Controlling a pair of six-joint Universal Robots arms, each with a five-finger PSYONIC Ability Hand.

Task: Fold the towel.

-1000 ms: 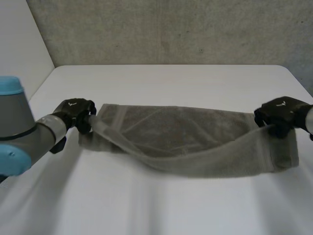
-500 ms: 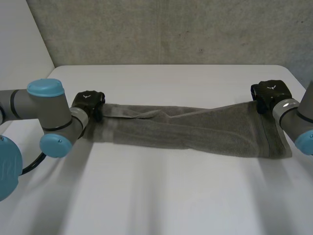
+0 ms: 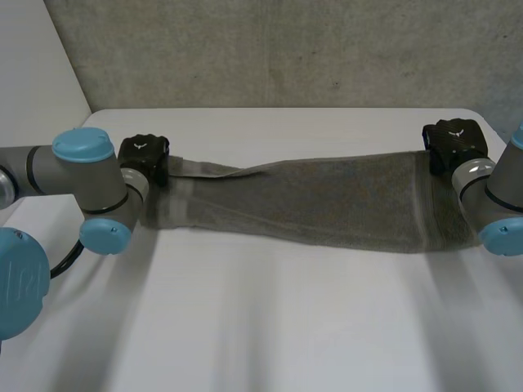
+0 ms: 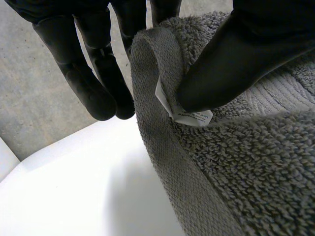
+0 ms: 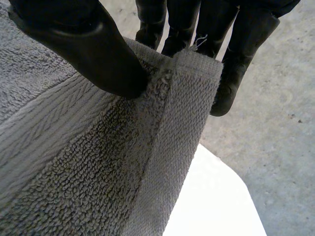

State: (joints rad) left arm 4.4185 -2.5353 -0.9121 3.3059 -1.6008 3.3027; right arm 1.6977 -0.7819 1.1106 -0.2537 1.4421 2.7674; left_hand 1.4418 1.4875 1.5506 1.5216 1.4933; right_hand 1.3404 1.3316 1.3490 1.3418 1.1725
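The near part of the white bench [image 3: 270, 327] is bare. Past it the grey towel [image 3: 327, 204] lies crosswise as a long band, seemingly doubled lengthwise, its underside resting on the bench. At its far edge, the left robot hand [image 3: 145, 157] pinches one end corner between thumb and fingers, beside a small white label [image 4: 192, 117]. The right robot hand [image 3: 453, 143] grips the opposite corner the same way. Holding both corners with the cloth drawn out between them probably keeps the carried edge straight, so it can land even with the layer beneath. Behind the bench stands a rough concrete wall [image 3: 286, 49].
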